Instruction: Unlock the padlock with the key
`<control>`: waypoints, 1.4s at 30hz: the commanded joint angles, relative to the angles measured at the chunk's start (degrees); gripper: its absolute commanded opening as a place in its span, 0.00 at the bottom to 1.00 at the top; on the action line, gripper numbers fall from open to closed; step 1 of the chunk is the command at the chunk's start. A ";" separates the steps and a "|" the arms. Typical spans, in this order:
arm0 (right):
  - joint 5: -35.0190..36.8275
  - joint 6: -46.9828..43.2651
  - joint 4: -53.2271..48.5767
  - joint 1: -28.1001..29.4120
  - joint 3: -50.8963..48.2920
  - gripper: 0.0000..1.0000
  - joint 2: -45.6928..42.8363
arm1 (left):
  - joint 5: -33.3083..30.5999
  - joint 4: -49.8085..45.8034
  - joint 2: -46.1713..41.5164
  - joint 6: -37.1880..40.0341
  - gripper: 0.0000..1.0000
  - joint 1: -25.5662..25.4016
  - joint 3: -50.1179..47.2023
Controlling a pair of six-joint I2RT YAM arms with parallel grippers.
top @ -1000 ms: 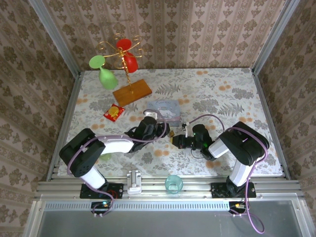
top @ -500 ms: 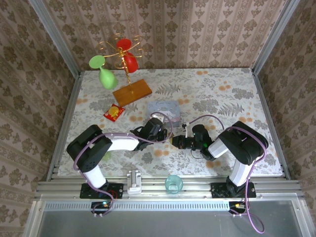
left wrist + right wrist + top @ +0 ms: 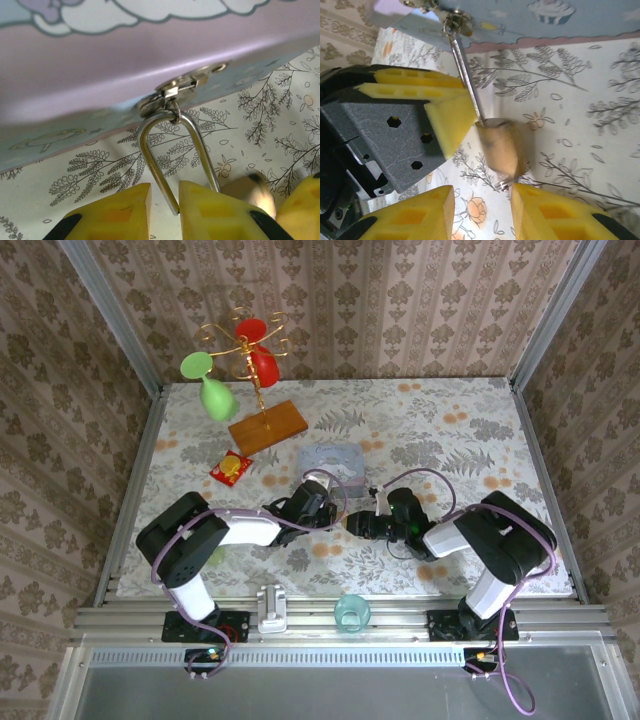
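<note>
No writing reads anywhere. My right gripper (image 3: pixel 480 202) stands apart, empty, the padlock (image 3: pixel 501 147) at twelve o'clock: blurred brass body, thin silvery shackle (image 3: pixel 172 150). My left gripper (image 3: pixel 165 207) is part open beside that shackle, which hangs from the hasp (image 3: pixel 180 87) of the pale blue tin (image 3: pixel 332 460) beyond.

Wallpapered test booth (image 3: pixel 350 310) (aluminium-framed)

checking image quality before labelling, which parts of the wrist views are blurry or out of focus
Left wrist: the shackle and tin clasp are fairly sharp, the brass padlock body is a soft blur, the yellow fingers slightly soft. Right wrist: the padlock body is smeared, the tablecloth print crisp.
</note>
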 commanded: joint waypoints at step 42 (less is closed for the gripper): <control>32.86 -11.96 -39.92 12.74 23.46 0.47 4.27 | 4.34 2.94 -18.54 -4.59 0.38 4.23 -10.40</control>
